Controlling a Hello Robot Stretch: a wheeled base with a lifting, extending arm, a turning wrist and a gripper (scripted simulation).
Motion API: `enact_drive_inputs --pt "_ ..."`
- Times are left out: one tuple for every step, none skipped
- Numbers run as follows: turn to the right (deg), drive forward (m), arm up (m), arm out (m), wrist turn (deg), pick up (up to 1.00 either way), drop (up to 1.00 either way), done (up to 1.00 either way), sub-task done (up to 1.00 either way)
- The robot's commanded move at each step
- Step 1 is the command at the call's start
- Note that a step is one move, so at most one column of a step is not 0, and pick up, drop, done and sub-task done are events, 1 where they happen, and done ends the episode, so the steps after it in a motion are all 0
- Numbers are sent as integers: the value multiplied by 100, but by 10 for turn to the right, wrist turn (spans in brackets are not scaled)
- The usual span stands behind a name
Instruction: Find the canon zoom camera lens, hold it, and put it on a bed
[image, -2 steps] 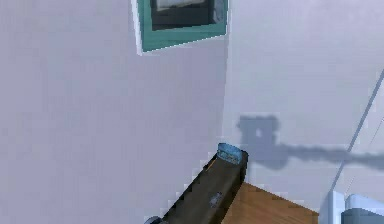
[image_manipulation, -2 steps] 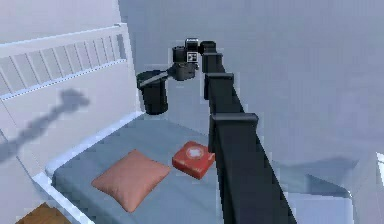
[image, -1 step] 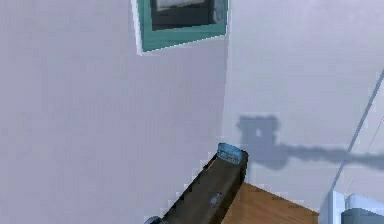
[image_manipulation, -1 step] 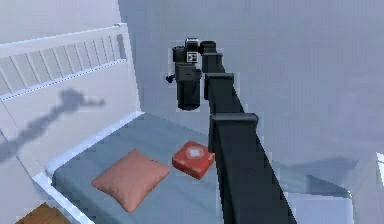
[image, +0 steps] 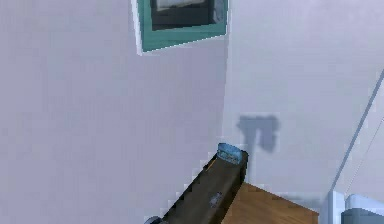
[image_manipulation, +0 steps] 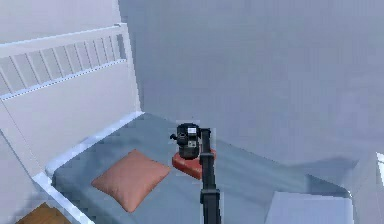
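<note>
**Hovering at the bed — grip unclear**

A dark round lump (image_manipulation: 187, 131), possibly the lens, is sitting at the gripper (image_manipulation: 183, 137), right by a red-orange block (image_manipulation: 188, 164) lying on the bed (image_manipulation: 262, 166) — whether the claw is gripping anything cannot be told. The arm (image_manipulation: 209, 192) is reaching in from the near edge. A terracotta pillow (image_manipulation: 130, 178) is lying to the left, with the white headboard (image_manipulation: 70, 85) standing far left.

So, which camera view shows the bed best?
The arm side view: the bed lies there with its white slatted headboard, grey-blue cover and a brown pillow. The forward view faces a wall with a teal-framed picture; the white shape at its lower right may be the bed's frame.
</note>
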Motion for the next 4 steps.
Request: enact_drive_inputs --pt "0 0 -32 0 0 0 0 0 0" --pt "0 0 0 0 0 0 100 0 0" --pt "0 0 10 0 0 0 0 0 0" --pt "0 0 0 -8 0 0 0 0 0"
